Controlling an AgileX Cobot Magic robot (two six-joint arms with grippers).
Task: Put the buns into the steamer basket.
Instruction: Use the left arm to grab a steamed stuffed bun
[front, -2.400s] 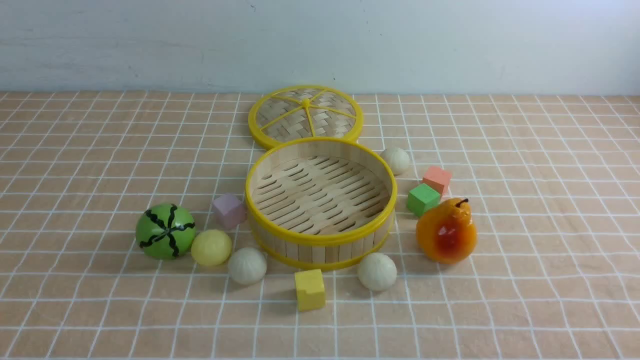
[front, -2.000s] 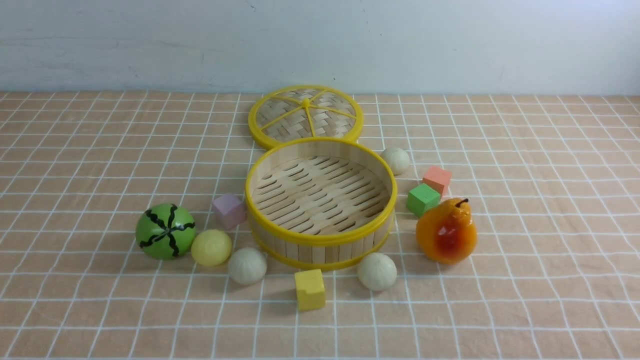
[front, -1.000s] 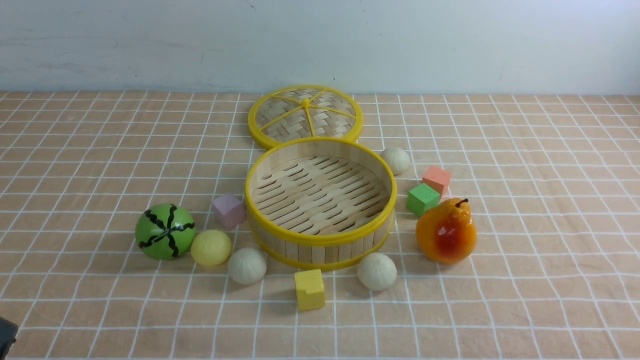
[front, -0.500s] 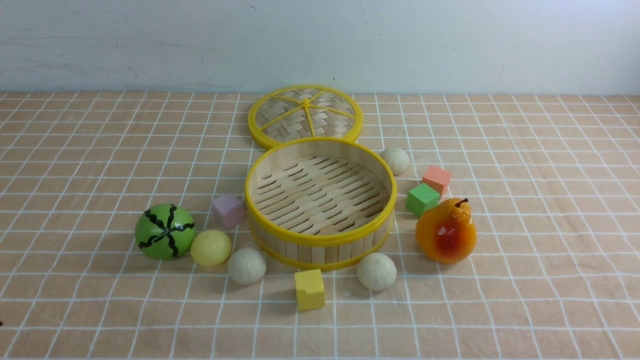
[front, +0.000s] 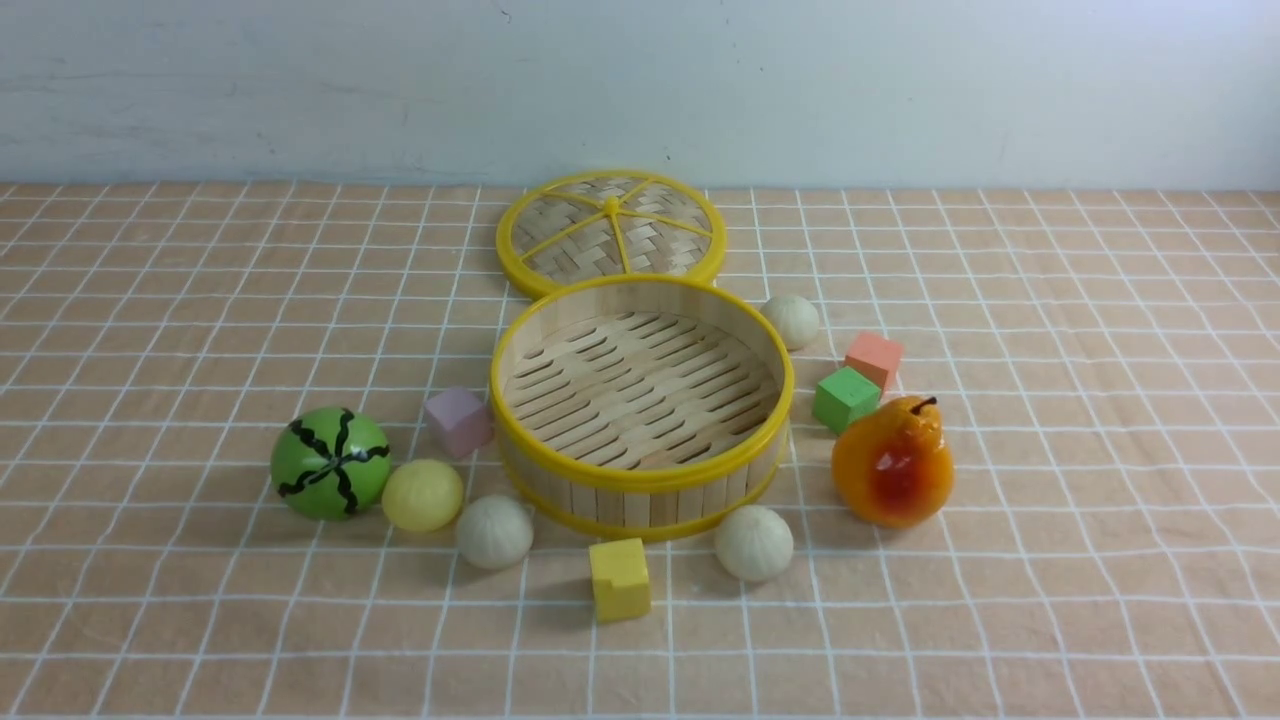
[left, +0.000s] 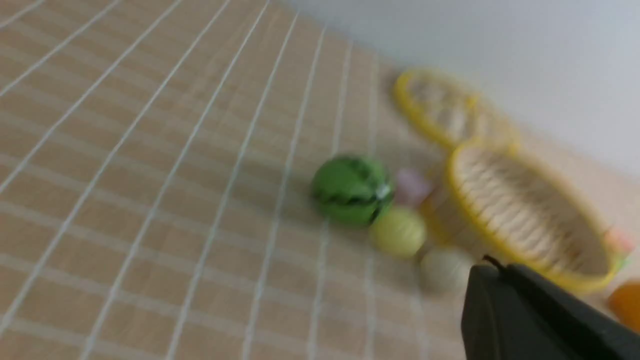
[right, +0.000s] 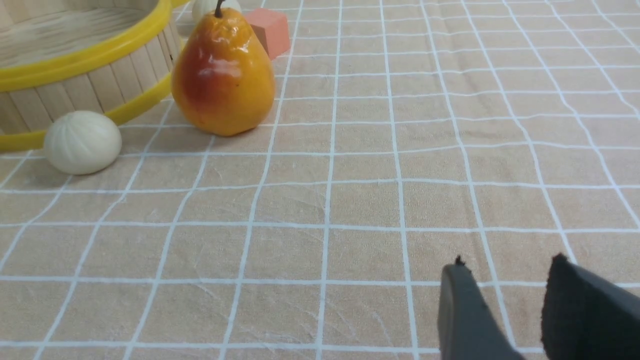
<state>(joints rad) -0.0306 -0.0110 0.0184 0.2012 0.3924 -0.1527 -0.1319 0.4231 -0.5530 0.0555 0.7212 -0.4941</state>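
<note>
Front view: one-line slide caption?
Empty steamer basket, four buns around it on the cloth, lid behind, pear right, watermelon ball left.

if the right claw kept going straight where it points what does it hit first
Probably nothing: ahead of the right claw the wrist view shows only bare tablecloth; the pear stands well off to one side.

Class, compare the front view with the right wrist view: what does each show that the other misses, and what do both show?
Only the front view: the lid, watermelon ball, yellow bun, near-left white bun, purple cube, yellow cube and green cube.
Only the right wrist view: the right gripper, jaws apart and empty.
Both: the steamer basket, pear, near-right white bun, orange cube, and the far white bun, which is cut off at the wrist picture's edge.
</note>
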